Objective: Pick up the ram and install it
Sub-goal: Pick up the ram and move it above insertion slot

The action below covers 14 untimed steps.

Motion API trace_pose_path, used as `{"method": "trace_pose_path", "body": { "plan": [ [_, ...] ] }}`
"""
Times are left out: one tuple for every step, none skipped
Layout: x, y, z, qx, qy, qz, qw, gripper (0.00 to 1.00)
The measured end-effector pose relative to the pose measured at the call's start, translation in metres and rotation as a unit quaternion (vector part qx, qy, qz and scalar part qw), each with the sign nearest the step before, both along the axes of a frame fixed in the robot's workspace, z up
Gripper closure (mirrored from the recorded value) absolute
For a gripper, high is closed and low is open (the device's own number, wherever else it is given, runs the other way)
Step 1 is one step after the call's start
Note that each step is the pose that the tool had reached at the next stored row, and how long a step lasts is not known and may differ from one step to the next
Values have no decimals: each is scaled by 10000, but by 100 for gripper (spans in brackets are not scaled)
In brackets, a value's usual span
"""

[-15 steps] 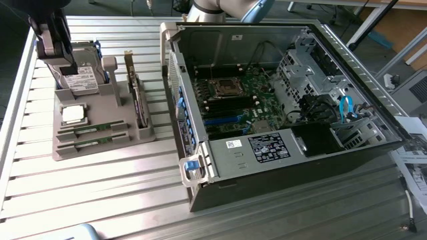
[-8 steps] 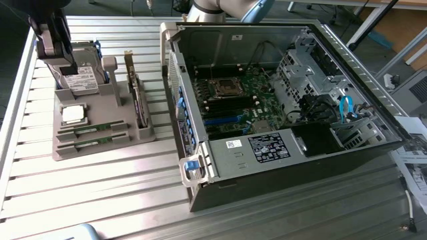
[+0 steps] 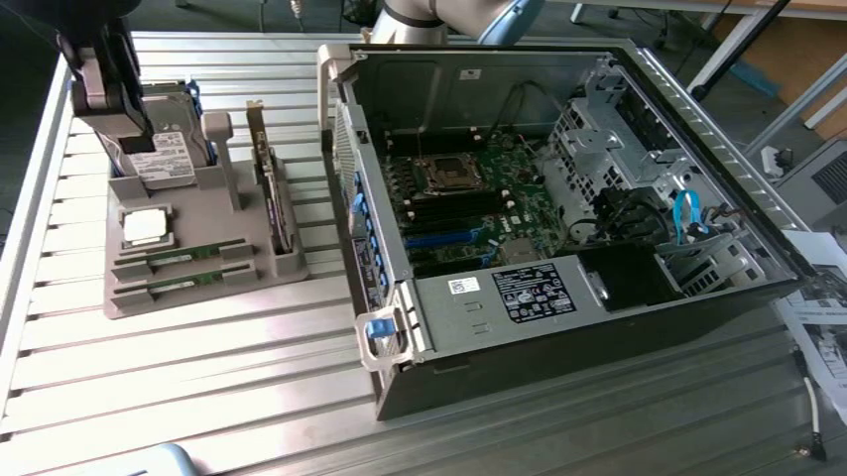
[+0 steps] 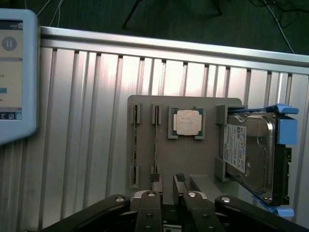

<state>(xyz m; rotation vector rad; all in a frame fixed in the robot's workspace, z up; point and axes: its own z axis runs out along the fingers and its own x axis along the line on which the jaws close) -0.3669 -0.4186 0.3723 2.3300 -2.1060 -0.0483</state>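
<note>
Two ram sticks (image 3: 166,260) lie in slots at the near end of the grey holder (image 3: 252,273) on the exterior view's left. In the wrist view these ram sticks (image 4: 155,145) stand on edge, side by side, just beyond the fingertips (image 4: 154,181). My gripper (image 4: 167,181) is open, with a narrow gap between its fingers and nothing in it. It hangs above the holder, apart from the sticks. In the exterior view the dark gripper (image 3: 117,119) is at the top left, over the holder's far end. The open computer case (image 3: 556,198) shows its motherboard memory slots (image 3: 450,213).
On the holder there are also a silver processor chip (image 4: 186,122), a hard drive (image 4: 251,154) in a blue frame, and an upright expansion card (image 3: 272,198). A screen device (image 4: 14,72) is at the table's edge. The table is ribbed metal.
</note>
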Motion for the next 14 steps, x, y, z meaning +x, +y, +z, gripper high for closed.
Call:
{"method": "trace_pose_path", "body": {
  "plan": [
    [0, 0, 0, 0, 0, 0, 10000, 76],
    [0, 0, 0, 0, 0, 0, 10000, 76],
    [0, 0, 0, 0, 0, 0, 10000, 76],
    [0, 0, 0, 0, 0, 0, 10000, 76],
    [0, 0, 0, 0, 0, 0, 10000, 76],
    [0, 0, -6, 2, -1, 0, 10000, 76],
    [-1, 0, -19, 6, -2, -1, 10000, 76],
    [-1, 0, -34, 8, -1, -1, 10000, 76],
    [0, 0, -51, 9, 0, -1, 10000, 76],
    [0, 0, -68, 10, 0, 0, 10000, 76],
    [0, 0, -88, 10, 0, 0, 10000, 76],
    [0, 0, -117, 11, 0, 0, 10000, 76],
    [0, 0, -135, 11, 0, 0, 10000, 76],
    [0, 0, -155, 11, 0, 0, 10000, 76]
  ]
}}
